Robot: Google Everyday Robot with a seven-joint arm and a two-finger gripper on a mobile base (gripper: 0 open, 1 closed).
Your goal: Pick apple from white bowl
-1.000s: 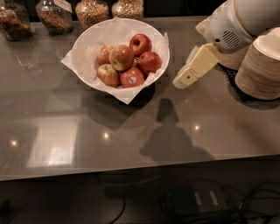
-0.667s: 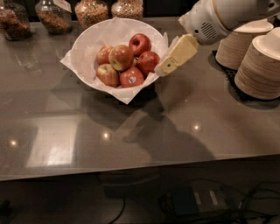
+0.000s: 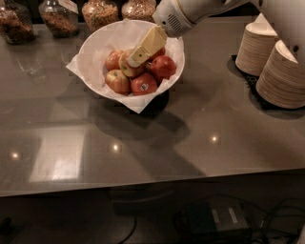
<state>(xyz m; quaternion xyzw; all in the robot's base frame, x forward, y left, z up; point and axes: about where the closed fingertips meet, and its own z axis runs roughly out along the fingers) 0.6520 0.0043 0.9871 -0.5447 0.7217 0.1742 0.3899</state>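
Observation:
The white bowl point(image 3: 89, 46), lined with crinkled white paper, stands at the back centre of the grey counter and holds several apples. The apple point(image 3: 125, 70) with the yellow-golden blush lies in the middle of the pile, partly hidden by the gripper. A red apple with a white sticker point(image 3: 144, 85) lies at the front, and a deep red apple point(image 3: 164, 66) lies at the right. My gripper point(image 3: 135, 59) reaches in from the upper right, with its cream tip right over the yellow-blushed apple.
Several glass jars point(image 3: 99, 13) of dry food line the back edge behind the bowl. Two stacks of beige disposable bowls point(image 3: 282, 75) stand on a black mat at the right. The counter's front edge point(image 3: 143, 187) runs across the lower part of the view.
My gripper has moved left, from beside the bowl's right rim to over the apples in the bowl. The bowl and apples have not moved.

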